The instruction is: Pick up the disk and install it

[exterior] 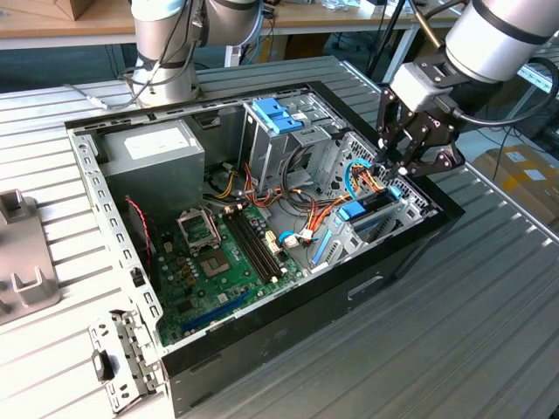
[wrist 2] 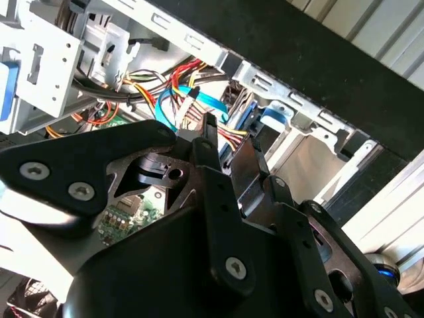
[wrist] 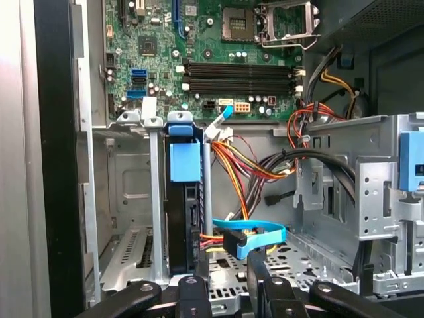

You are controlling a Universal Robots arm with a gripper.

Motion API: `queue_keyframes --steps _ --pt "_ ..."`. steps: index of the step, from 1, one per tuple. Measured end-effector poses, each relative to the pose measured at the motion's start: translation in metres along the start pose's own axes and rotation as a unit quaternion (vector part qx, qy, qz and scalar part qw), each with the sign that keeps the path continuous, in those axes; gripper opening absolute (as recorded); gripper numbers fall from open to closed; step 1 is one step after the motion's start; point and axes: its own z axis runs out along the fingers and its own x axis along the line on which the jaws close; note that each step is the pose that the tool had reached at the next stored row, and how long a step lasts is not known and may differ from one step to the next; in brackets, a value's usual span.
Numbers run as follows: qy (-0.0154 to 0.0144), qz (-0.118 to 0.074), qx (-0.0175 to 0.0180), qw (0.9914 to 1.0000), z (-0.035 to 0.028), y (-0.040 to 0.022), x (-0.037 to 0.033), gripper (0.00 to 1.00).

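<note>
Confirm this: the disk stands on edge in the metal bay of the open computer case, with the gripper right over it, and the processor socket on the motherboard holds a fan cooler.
One thing is wrong: the processor socket on the motherboard is bare, with no fan cooler, as the first wrist view shows. The rest holds: the disk stands on edge in the metal bay of the computer case, under the gripper.

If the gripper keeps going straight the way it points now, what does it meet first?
Most likely the disk standing edge-up in its bay, or the blue cable beside it; the gripper hangs just above them, though depth is unclear.
</note>
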Motion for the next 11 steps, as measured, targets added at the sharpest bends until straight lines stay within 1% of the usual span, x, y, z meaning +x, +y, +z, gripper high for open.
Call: queue_keyframes --steps 3,6,8,9,10,11 --pt "0.0 0.0 0.0 1.0 -0.0002 0.0044 0.0001 0.36" --pt "0.0001 0.0 -0.0001 1.0 0.0 0.0053 -0.0016 0.36" --pt "0.0 -0.001 -0.0002 1.0 0.0004 0.0054 -0.0049 0.36" --pt "0.0 -0.002 -0.0003 1.0 0.0012 0.0055 -0.0103 0.36" --pt "0.0 -0.002 -0.0003 1.0 0.0015 0.0055 -0.0126 0.36" --pt "-0.0002 -0.002 -0.0003 1.0 0.0016 0.0055 -0.013 0.36"
